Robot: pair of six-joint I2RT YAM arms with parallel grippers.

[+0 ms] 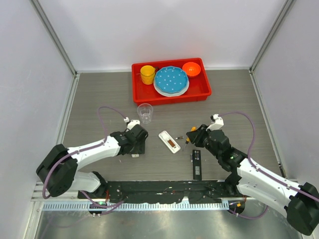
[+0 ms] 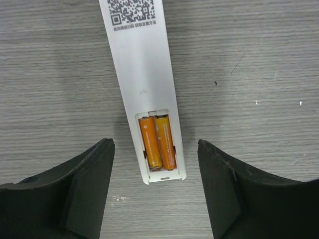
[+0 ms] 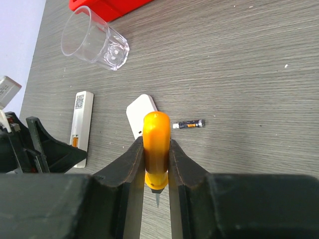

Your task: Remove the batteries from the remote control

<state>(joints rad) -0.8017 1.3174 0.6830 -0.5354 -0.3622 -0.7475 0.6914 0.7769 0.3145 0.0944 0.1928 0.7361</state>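
The left pincer (image 2: pixel 154 147) is hovering wide open over the QR-code remote (image 2: pixel 139 64). Its dark fingers (image 2: pixel 89 174) are straddling that remote's open end, apart from both its sides, while two orange batteries (image 2: pixel 158 142) are lying side by side in its uncovered compartment. Well to the right of the QR-code remote, the right pincer (image 3: pixel 157 149) is clamping shut on the orange-handled screwdriver (image 3: pixel 156 129). A loose battery (image 3: pixel 188 124) is lying on the worktop (image 3: pixel 239 69), just past a second white remote (image 3: pixel 138 110) on the side away from the QR-code remote.
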